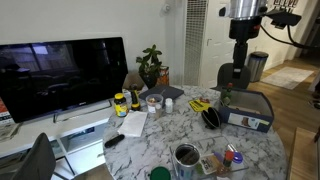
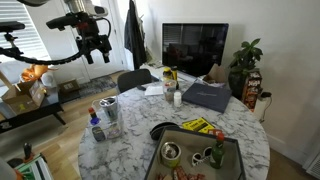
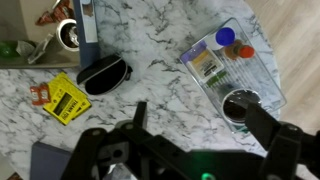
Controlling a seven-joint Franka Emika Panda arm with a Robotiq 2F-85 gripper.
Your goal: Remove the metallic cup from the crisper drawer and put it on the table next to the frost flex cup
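Observation:
The metallic cup (image 3: 240,106), shiny with a dark inside, stands upright at one end of the clear crisper drawer (image 3: 250,62) on the marble table. It also shows in both exterior views (image 1: 186,158) (image 2: 108,104). My gripper (image 3: 200,125) is open and empty, high above the table, with the cup just ahead of one finger in the wrist view. It hangs well above the table in both exterior views (image 1: 243,40) (image 2: 97,57). A small whitish plastic cup (image 2: 176,97) stands near the table's middle; I cannot read any label on it.
The drawer also holds bottles with a blue cap (image 3: 226,36) and a red cap (image 3: 245,50). A black glasses case (image 3: 103,73) and a yellow card (image 3: 65,98) lie on the marble. A grey tray (image 2: 236,160) holds another cup (image 2: 172,152). A TV (image 1: 62,72) and a plant (image 1: 150,65) stand behind.

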